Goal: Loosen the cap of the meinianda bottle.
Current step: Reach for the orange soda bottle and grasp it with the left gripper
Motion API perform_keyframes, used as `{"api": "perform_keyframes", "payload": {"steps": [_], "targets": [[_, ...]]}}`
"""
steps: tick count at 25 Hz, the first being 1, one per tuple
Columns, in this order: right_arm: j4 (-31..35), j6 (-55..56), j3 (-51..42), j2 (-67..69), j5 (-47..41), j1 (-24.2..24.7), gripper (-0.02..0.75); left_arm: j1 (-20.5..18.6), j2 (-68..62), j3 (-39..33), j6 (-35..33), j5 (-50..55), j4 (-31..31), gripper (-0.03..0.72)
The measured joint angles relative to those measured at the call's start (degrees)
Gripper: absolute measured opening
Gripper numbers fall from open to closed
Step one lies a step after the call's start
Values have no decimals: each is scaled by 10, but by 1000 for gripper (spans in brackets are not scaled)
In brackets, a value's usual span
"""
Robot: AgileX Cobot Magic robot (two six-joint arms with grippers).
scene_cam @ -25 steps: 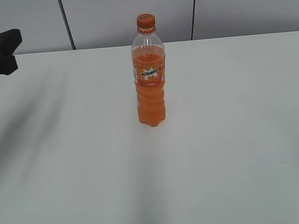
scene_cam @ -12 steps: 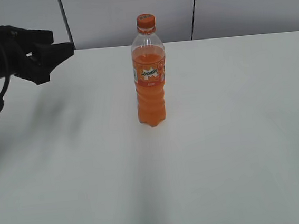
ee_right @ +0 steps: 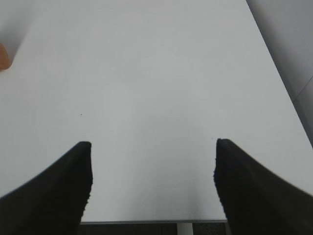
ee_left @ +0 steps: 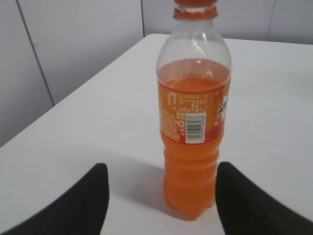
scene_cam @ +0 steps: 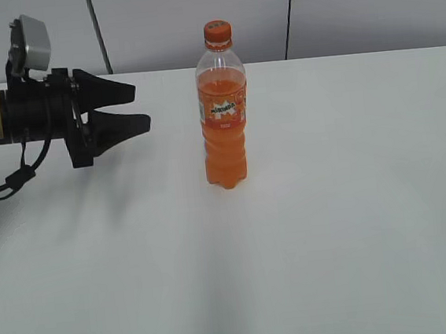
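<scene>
The meinianda bottle (scene_cam: 222,112) stands upright on the white table (scene_cam: 353,202), filled with orange drink, with its small orange cap (scene_cam: 217,32) screwed on top. In the left wrist view the bottle (ee_left: 194,122) stands ahead between the fingertips, its cap cut off by the top edge. My left gripper (scene_cam: 138,108) is open and empty, pointing at the bottle from the left, about a hand's width away. My right gripper (ee_right: 154,147) is open and empty over the near table edge; it is out of the exterior view.
Grey wall panels (scene_cam: 193,20) stand behind the table's far edge. The right wrist view shows the table's front edge (ee_right: 151,221) below the fingers and a sliver of orange (ee_right: 4,56) at its left border.
My left arm has swung in from the far left toward the bottle, and its open fingers now show fully. The bottle has not moved.
</scene>
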State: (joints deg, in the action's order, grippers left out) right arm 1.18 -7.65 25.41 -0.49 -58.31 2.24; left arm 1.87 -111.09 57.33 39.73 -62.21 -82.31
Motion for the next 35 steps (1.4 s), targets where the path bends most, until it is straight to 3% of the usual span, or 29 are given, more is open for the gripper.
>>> {"api": "perform_keyframes", "payload": {"steps": [8, 19, 28, 35], "targets": [[0, 0, 0, 0, 0, 0, 583, 17, -65, 45, 4, -25, -35, 573], [0, 0, 0, 0, 0, 0, 583, 66, -123, 87, 9, -4, -30, 587], [0, 0, 0, 0, 0, 0, 583, 116, -136, 92, 10, 68, 26, 587], [0, 0, 0, 0, 0, 0, 583, 144, -170, 129, 10, 80, 35, 587]]}}
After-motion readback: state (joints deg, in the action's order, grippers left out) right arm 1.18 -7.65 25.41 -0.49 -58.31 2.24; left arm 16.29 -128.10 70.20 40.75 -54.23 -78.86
